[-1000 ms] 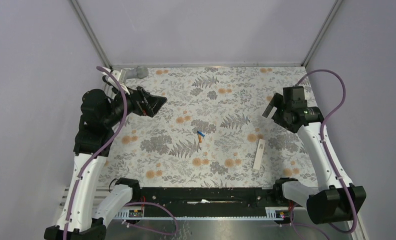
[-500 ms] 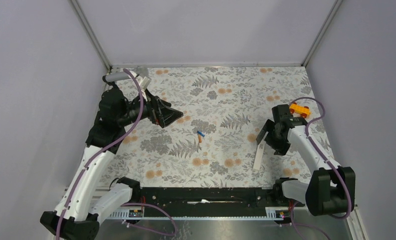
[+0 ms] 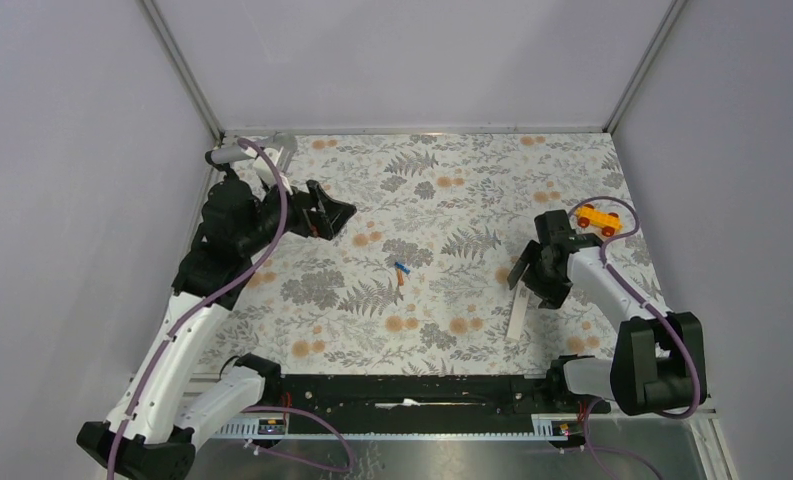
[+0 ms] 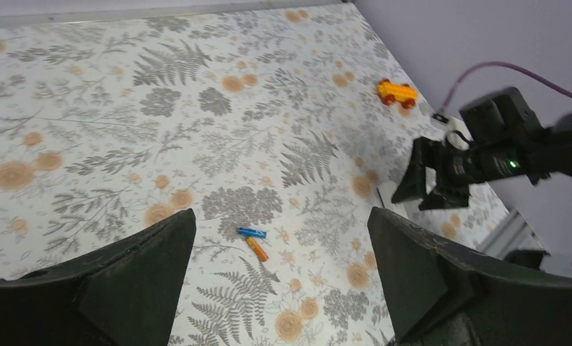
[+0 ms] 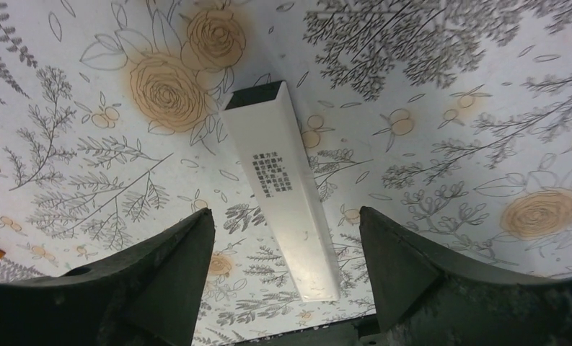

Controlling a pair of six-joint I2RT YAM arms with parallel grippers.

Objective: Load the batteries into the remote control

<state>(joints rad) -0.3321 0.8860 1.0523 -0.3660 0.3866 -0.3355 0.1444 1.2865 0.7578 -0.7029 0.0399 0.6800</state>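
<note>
White plastic runs down the middle of my right wrist view: the remote control (image 5: 283, 194) lies flat on the floral tabletop (image 5: 485, 108). It has a dark opening at the end toward the top of the frame and a small block of print on its face. My right hand (image 5: 286, 249) hangs over it with the fingers spread, one on each side of the bar, neither touching it.

In the top view the remote control sits low and right of centre, with my right hand at its upper end. The blue battery (image 3: 402, 268) and the orange battery (image 3: 400, 279) lie close together near the middle of the tabletop, well apart from the remote control. My left hand (image 3: 337, 212) hovers in the upper left, spread wide and holding nothing. An orange-yellow toy car (image 3: 597, 217) rests near the right edge.
</note>
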